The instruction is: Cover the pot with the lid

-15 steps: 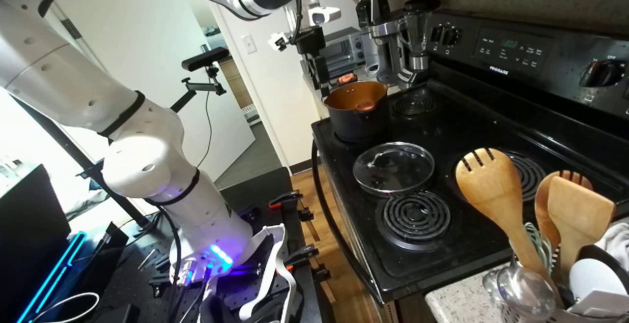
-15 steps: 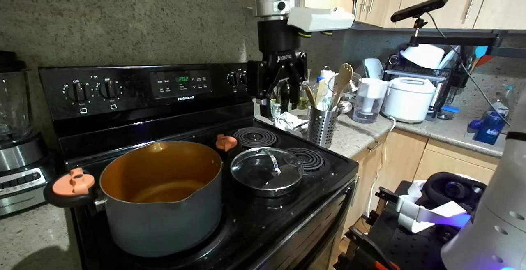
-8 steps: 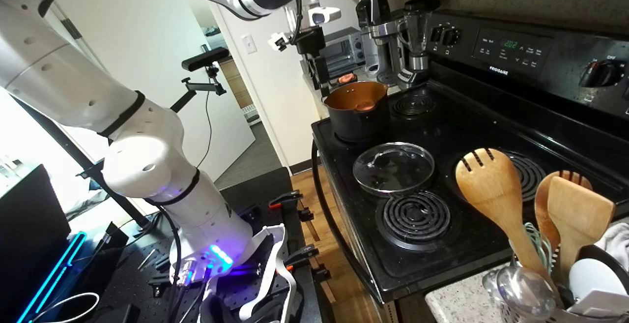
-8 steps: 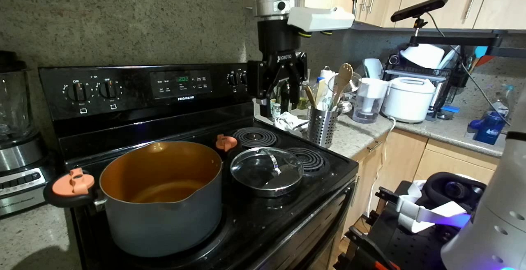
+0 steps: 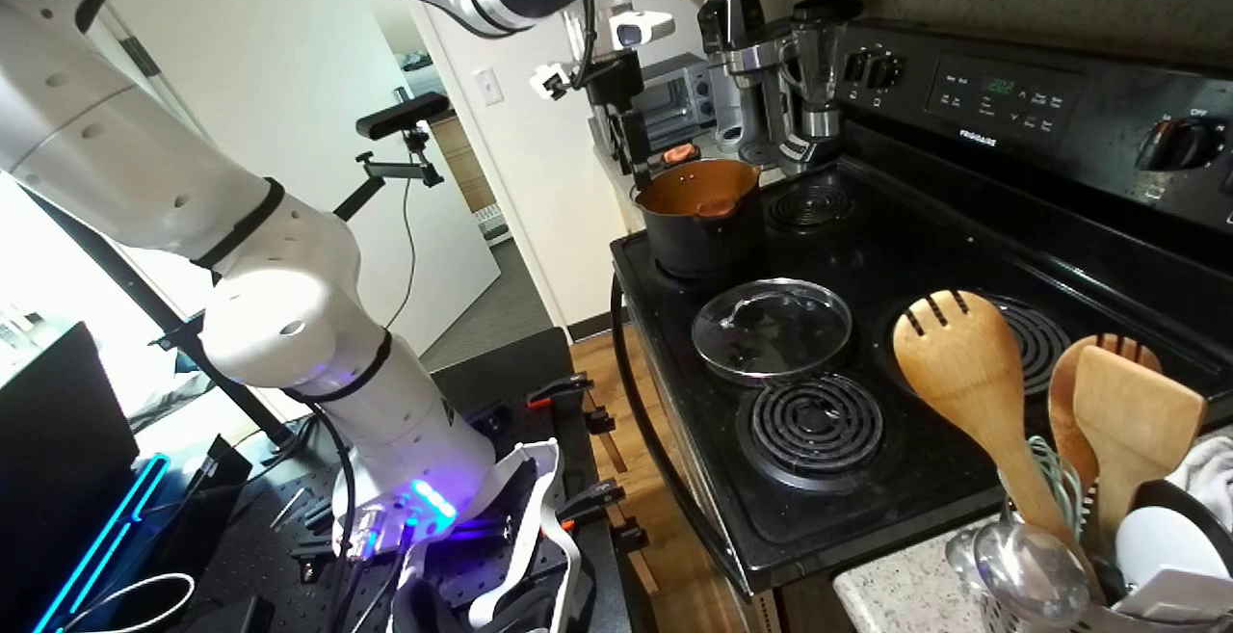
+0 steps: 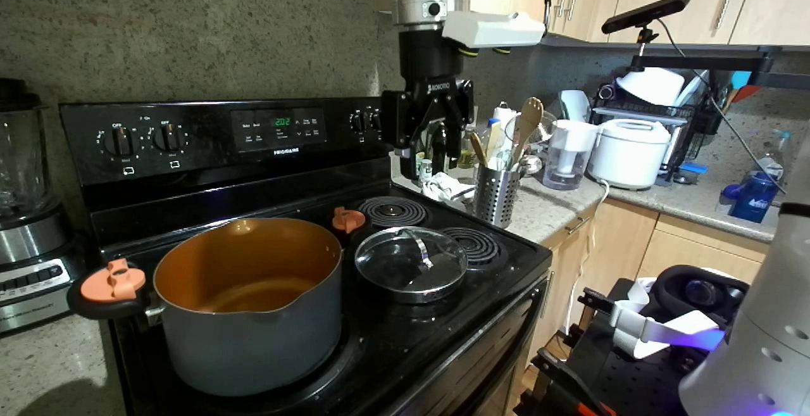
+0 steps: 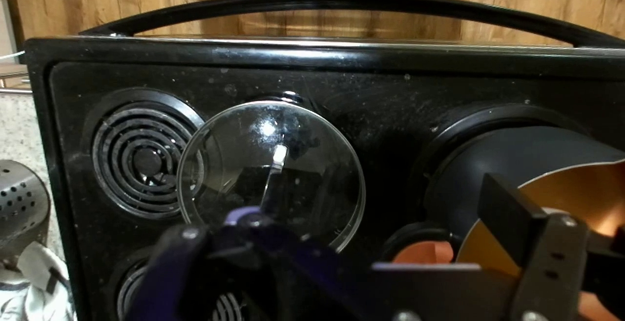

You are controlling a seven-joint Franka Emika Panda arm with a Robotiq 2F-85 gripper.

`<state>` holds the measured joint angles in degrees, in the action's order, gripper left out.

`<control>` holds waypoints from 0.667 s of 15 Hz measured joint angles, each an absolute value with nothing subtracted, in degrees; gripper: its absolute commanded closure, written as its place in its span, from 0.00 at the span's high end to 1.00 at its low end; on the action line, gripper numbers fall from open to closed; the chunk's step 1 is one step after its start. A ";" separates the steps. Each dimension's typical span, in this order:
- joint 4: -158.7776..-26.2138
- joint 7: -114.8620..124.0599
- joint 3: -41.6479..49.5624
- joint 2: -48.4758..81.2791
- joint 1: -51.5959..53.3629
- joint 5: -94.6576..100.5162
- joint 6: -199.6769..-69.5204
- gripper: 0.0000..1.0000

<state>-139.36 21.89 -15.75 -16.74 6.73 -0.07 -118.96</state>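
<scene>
The pot (image 5: 698, 243) stands on a burner, dark grey outside and copper-orange inside, with its open top bare. It shows in both exterior views (image 6: 253, 352) and partly at the right of the wrist view (image 7: 508, 164). The glass lid (image 5: 771, 329) lies flat on the stove beside the pot, also in an exterior view (image 6: 411, 264) and the wrist view (image 7: 273, 179). A silvery arched handle crosses its top. My gripper (image 6: 432, 159) points down, open and empty, above the stove and apart from the lid. In the wrist view my fingers (image 7: 376, 218) hide the lid's near edge and part of the pot.
Coil burners (image 5: 817, 426) lie beside the lid. The pot's side handles have orange grips (image 6: 114, 283). A steel holder (image 6: 497, 197) of wooden spoons stands on the counter. A blender (image 6: 28, 213) is beside the stove. The stove's control panel (image 6: 278, 131) rises at the back.
My gripper has shifted very slightly, a little to the right in both exterior views. The pot and the lid have not moved.
</scene>
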 measured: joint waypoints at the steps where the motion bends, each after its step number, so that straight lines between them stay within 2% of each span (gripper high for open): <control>1: -139.36 21.90 -15.26 -16.58 6.68 -0.07 -119.18 1.00; 10: -136.18 21.81 -9.70 -8.29 4.73 1.31 -120.90 1.00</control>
